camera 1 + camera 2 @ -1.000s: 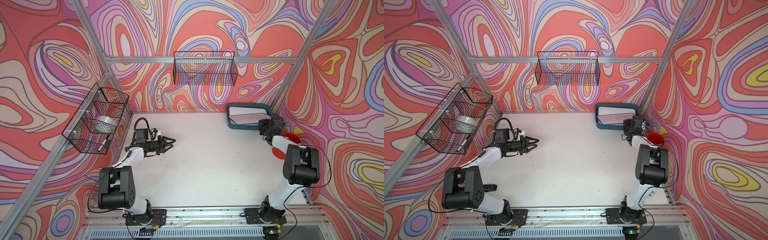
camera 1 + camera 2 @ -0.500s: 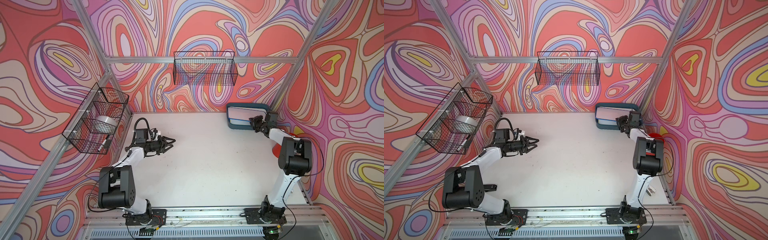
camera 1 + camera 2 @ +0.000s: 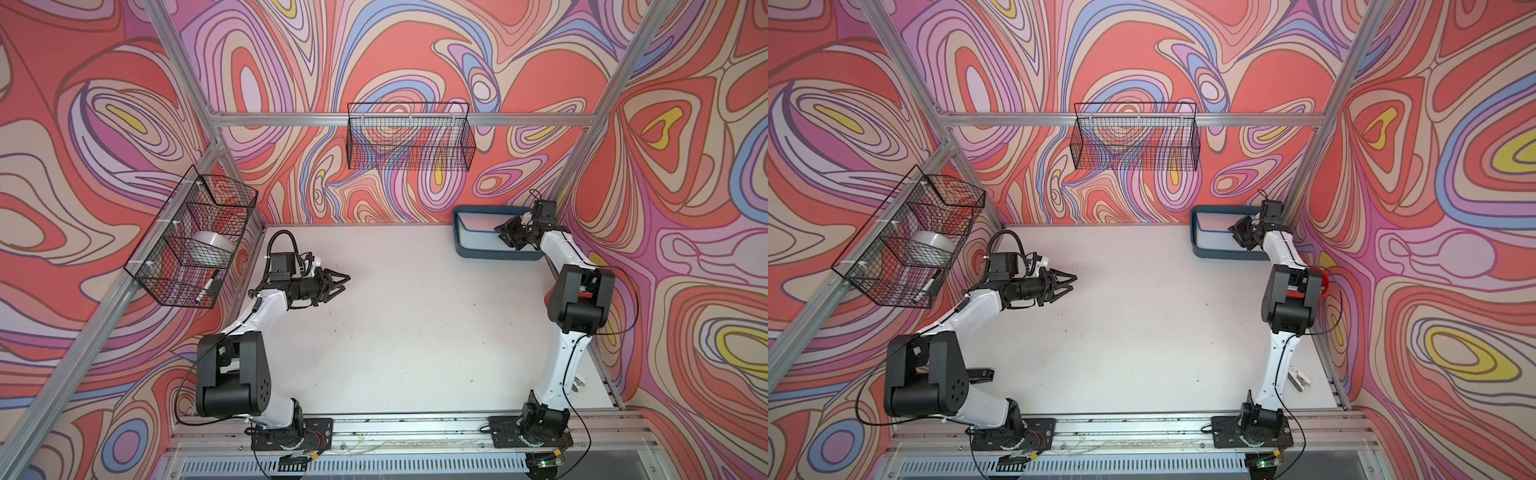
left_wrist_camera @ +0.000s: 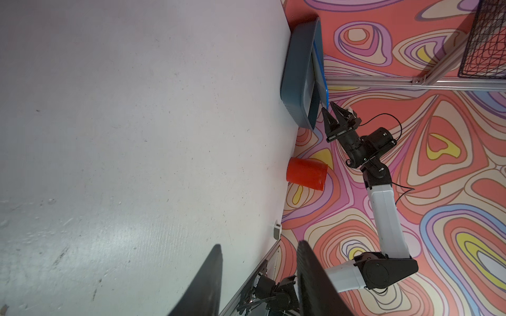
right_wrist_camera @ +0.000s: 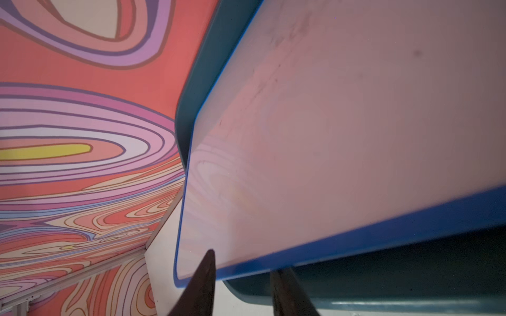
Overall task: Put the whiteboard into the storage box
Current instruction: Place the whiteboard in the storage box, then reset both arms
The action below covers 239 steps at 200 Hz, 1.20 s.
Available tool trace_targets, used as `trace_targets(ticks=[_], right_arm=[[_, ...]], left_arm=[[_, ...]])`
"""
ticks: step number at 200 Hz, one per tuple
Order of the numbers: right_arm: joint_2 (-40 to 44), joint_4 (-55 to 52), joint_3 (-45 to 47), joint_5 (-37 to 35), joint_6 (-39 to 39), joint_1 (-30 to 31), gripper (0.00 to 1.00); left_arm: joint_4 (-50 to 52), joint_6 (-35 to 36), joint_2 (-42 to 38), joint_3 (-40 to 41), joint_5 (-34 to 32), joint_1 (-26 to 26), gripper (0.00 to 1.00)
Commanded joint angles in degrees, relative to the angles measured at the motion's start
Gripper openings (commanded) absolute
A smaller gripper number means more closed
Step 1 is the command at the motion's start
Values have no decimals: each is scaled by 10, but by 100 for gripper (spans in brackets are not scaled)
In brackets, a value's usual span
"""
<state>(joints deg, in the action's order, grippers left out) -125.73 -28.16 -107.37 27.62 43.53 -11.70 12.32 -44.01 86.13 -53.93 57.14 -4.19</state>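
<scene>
The storage box (image 3: 457, 246) (image 3: 1196, 246), a shallow teal-blue tray, sits at the table's back right corner. The whiteboard (image 3: 476, 232) (image 3: 1212, 232), white with a blue frame, lies inside it; in the left wrist view the whiteboard (image 4: 317, 71) stands slightly tilted off the box (image 4: 297, 68). My right gripper (image 3: 500, 232) (image 3: 1232, 230) (image 5: 243, 261) hovers at the board's right end. Its jaws are open, one finger above and one below the blue edge of the board (image 5: 342, 123), loosely astride it. My left gripper (image 3: 347, 277) (image 3: 1074, 277) (image 4: 259, 245) is open and empty over the table's left side.
A red round bucket (image 4: 306, 173) (image 3: 1325, 282) stands by the right wall behind my right arm. Black wire baskets hang on the back wall (image 3: 409, 141) and the left wall (image 3: 195, 237); the latter holds a tape roll (image 3: 210, 245). A small white clip (image 3: 1300, 376) lies front right.
My right gripper moved left over the box with the whiteboard's end and its jaws widened; the board now is tipped up out of the box at the gripper's end. The left arm stayed still.
</scene>
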Motion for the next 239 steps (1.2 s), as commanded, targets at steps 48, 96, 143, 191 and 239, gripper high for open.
trace_targets(ticks=[48, 96, 143, 191, 239], right_arm=[[37, -71, 39, 25, -97, -3, 36], [120, -78, 96, -8, -143, -2, 35], [263, -6, 224, -34, -197, 2, 34], [371, 86, 330, 33, -257, 30, 35], [475, 140, 407, -117, -313, 104, 37]], left_arm=[[24, 20, -8, -19, -8, -3, 40], [46, 35, -16, -15, -31, -4, 40], [80, 75, -30, -8, -74, -4, 41], [62, 110, -58, 12, -150, -4, 43], [-75, 93, -150, 95, -251, -5, 43]])
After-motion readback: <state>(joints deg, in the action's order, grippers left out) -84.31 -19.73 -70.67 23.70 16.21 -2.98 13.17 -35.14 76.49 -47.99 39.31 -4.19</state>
